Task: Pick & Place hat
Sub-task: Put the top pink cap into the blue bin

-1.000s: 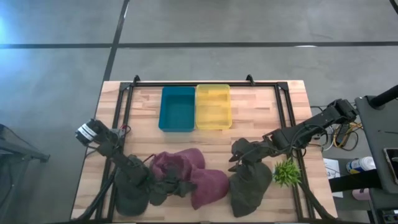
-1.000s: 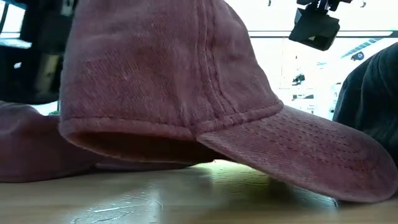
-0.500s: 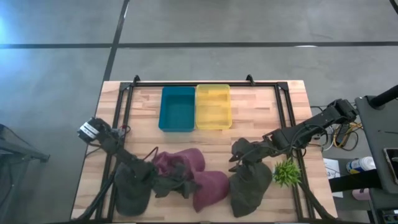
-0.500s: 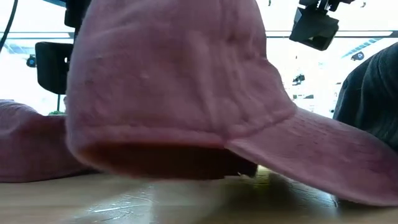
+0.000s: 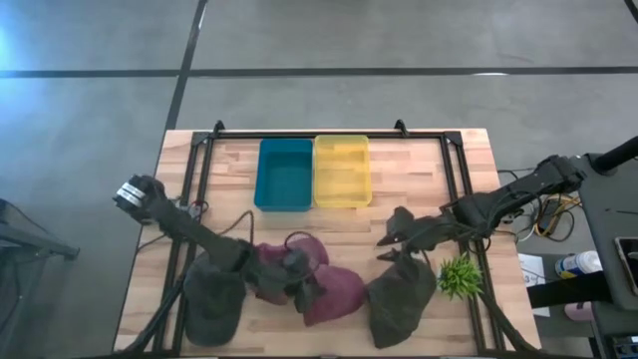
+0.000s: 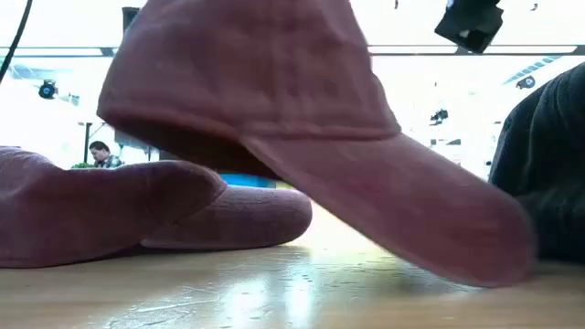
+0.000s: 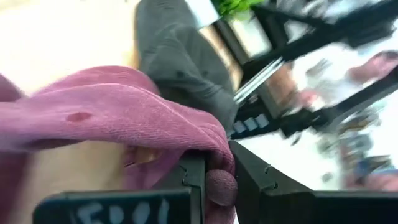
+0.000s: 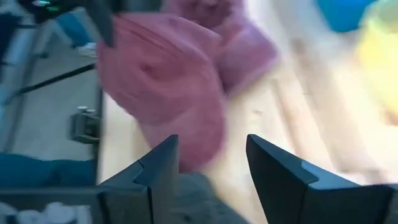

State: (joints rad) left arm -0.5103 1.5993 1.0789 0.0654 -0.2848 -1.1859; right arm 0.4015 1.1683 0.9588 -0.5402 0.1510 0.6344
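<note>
Fingers of the left gripper (image 7: 211, 180) are seen closed on the top button and crown fabric of a maroon hat (image 7: 118, 118), pinched between the two dark pads. In the low view this maroon hat (image 6: 274, 110) hangs tilted, its back edge clear of the wood and its brim dipping toward the table (image 6: 274, 292); whether the brim tip touches cannot be told. From above, the held hat (image 5: 329, 289) lies at the near middle of the table (image 5: 429, 165), with the left gripper (image 5: 299, 279) over it and the left arm running back to the left edge. A second maroon hat (image 6: 110, 215) rests flat just left of it, and a dark hat (image 5: 211, 299) lies further left. The right gripper (image 8: 208, 162) is held partly open with nothing between its fingers, above a second dark hat (image 5: 399, 299) on the near right; a green plant (image 5: 459, 274) sits just beside that hat. A blue bin (image 5: 284, 175) and a yellow bin (image 5: 342, 172) stand side by side at the far middle, both without hats. Progress is judged early: the grasp is made and the lift begun; carrying to a bin and release are not yet done, and the other three hats are untouched.
</note>
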